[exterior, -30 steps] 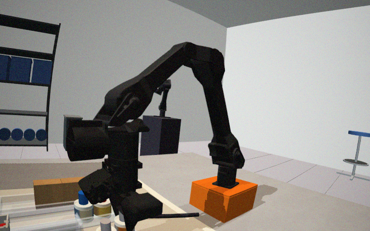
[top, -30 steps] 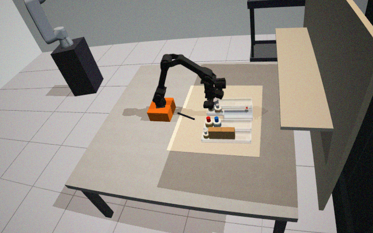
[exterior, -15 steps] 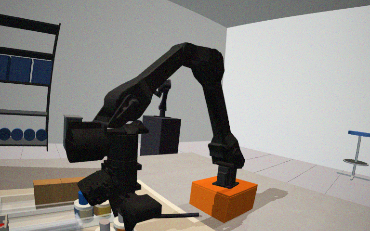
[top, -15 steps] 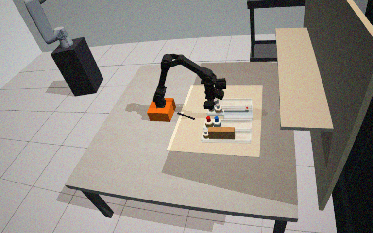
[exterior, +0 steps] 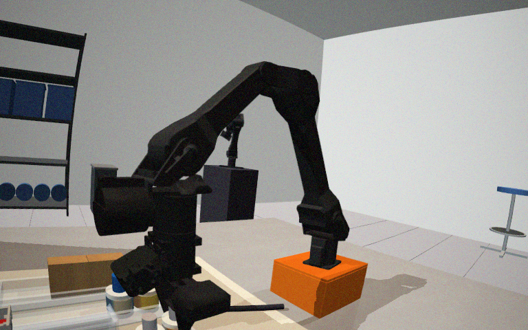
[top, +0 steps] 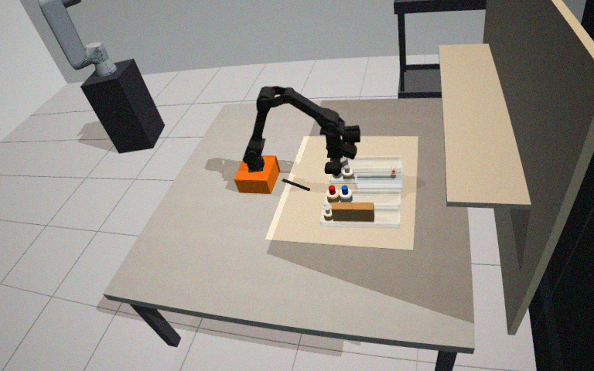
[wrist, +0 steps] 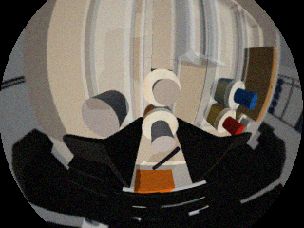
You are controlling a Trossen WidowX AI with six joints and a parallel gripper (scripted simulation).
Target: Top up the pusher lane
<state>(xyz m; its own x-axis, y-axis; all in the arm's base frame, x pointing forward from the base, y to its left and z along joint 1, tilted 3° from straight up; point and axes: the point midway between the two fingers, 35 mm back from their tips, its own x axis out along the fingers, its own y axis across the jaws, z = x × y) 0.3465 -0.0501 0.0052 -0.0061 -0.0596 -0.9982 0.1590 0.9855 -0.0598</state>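
Note:
My gripper (top: 335,173) (wrist: 159,120) is shut on a jar with a grey cap and white shoulder (wrist: 160,121), which also shows partly in the exterior view (exterior: 169,322). The held jar looks upright at the front end of the sprung lane. Another grey-capped jar (top: 347,174) (exterior: 148,320) (wrist: 165,91) with a white shoulder stands directly behind it in the lane. The two look close together; whether they touch is unclear. The held jar's base, the front stop and most of the pusher plate are hidden, so I cannot tell whether the base meets the lane floor.
A wide grey cylinder (wrist: 102,113) stands to one side. On the other side are a red-capped jar (top: 332,193) (wrist: 227,122), a blue-capped jar (top: 345,193) (wrist: 238,95), a brown box block (top: 352,212) (exterior: 83,276) and a small grey-capped jar (top: 327,213). A black rod (top: 295,184) lies near the orange base (top: 254,183).

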